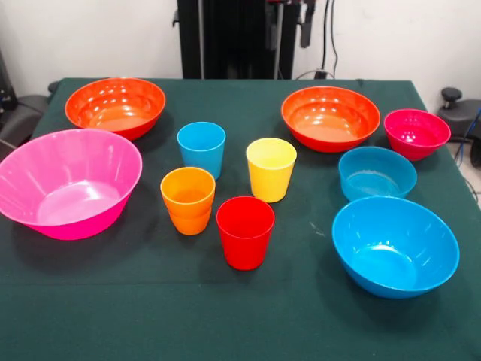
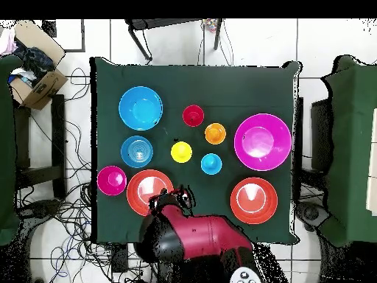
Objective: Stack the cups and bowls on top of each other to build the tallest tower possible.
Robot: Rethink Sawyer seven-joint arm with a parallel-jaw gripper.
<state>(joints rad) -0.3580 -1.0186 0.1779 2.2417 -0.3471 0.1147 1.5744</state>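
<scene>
Stock on my bench (image 1: 240, 316), green cloth, nothing stacked, everything upright and apart.

Cups, four, clustered mid-bench: light blue cup (image 1: 201, 148), yellow cup (image 1: 270, 168), orange cup (image 1: 188, 199), red cup (image 1: 245, 232); the red one sits nearest the front edge.

Bowls, six: large pink bowl (image 1: 66, 182) at the left of the front view; orange-red bowl (image 1: 115, 107) behind it; second orange-red bowl (image 1: 331, 117) at back right; small magenta bowl (image 1: 416, 132) beside that; small blue bowl (image 1: 376, 172) just in front; large blue bowl (image 1: 395, 245) nearest the front.

My arm (image 2: 193, 239): drawn back over the bench's edge beside one orange-red bowl. Claw: spread.
</scene>
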